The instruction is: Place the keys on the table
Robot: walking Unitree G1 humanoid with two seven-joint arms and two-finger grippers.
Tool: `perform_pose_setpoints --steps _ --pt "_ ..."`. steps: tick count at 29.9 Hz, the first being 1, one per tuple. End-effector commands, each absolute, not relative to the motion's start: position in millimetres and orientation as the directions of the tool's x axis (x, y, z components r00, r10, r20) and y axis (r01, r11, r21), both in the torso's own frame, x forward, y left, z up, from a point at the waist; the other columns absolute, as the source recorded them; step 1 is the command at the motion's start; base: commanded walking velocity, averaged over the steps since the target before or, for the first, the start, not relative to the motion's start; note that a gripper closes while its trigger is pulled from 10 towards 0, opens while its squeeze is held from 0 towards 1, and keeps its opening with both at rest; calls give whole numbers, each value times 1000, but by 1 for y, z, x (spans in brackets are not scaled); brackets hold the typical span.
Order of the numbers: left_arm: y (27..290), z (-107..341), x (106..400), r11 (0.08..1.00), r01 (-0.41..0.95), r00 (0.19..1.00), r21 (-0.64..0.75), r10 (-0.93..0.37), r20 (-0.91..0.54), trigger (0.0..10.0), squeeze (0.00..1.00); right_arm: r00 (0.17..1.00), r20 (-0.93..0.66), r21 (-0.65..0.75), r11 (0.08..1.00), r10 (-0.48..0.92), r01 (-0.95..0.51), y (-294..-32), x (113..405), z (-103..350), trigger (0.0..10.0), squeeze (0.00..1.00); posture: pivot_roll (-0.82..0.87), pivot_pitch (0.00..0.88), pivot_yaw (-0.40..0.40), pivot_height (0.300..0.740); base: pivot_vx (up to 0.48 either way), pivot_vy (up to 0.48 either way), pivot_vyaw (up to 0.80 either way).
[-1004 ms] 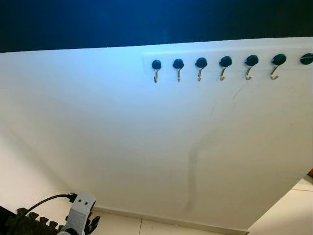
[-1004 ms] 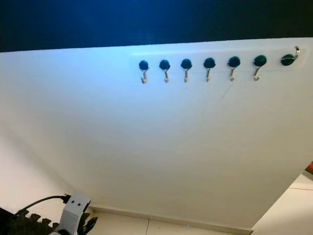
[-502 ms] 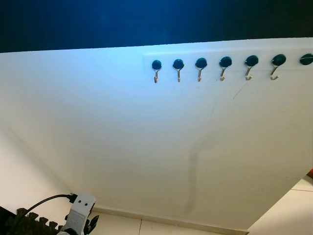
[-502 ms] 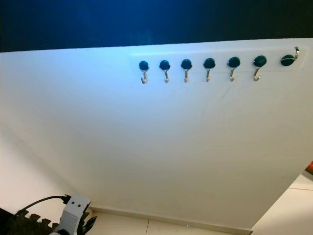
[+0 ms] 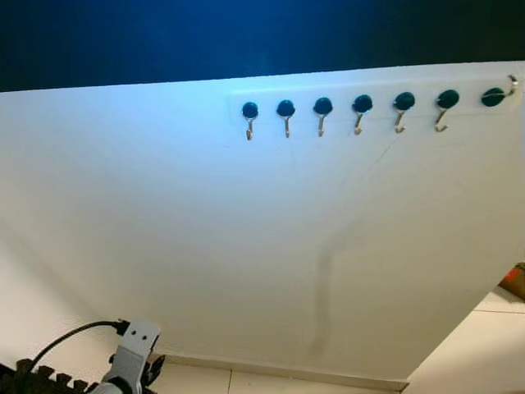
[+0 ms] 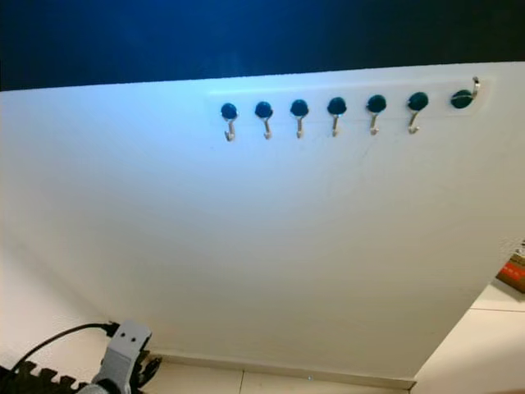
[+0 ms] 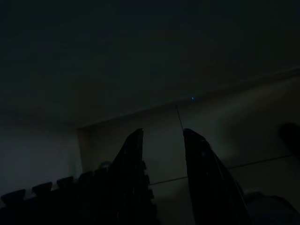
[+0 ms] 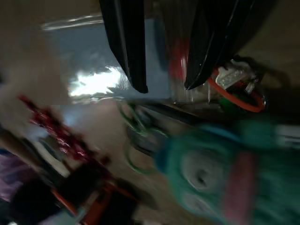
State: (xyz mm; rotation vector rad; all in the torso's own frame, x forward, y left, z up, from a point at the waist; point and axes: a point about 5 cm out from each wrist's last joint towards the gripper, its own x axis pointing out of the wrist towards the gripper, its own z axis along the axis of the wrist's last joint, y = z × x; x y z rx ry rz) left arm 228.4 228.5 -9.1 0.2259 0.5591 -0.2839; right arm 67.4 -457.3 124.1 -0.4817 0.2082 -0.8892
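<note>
Our right gripper, fingers parted, holds nothing; blur could make us miss the keys. Left gripper hangs part-open, empty.

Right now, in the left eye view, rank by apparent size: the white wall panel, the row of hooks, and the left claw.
1. White wall panel
2. Row of hooks
3. Left claw, partly cut off at the frame's bottom edge, so its full size is unsure.
</note>
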Motion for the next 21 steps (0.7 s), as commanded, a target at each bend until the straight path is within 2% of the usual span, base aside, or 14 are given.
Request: perform_pose_setpoints --steps 1,4,8,12,15,20,21 --pt "229 -16 222 937 325 794 125 -199 -574 10000 0 670 -3 -407 613 -743 678 -449 68 116 10000 0 -169 161 100 740 0 0 0" --pt "229 -16 222 938 324 795 126 -198 -573 10000 0 683 30 -387 621 -730 681 -448 69 119 10000 0 -169 161 98 740 0 0 0" --pt "229 -18 220 939 322 795 124 -197 -574 10000 0 642 174 -389 546 -747 742 -453 67 138 10000 0 -166 159 95 740 0 0 0" --pt "228 -19 219 939 323 793 122 -198 -576 10000 0 623 214 -384 521 -753 762 -456 65 145 10000 0 -164 159 94 740 0 0 0" --pt "228 -20 219 940 321 793 119 -198 -576 10000 0 574 266 -379 464 -774 801 -460 58 153 10000 0 -163 159 92 740 0 0 0" --pt "228 -20 219 939 323 793 119 -199 -576 10000 0 573 271 -381 460 -773 802 -461 57 153 10000 0 -166 160 96 740 0 0 0" --pt "228 -21 219 938 326 790 120 -200 -579 10000 0 635 240 -406 519 -734 753 -456 64 148 10000 0 -169 160 97 740 0 0 0"
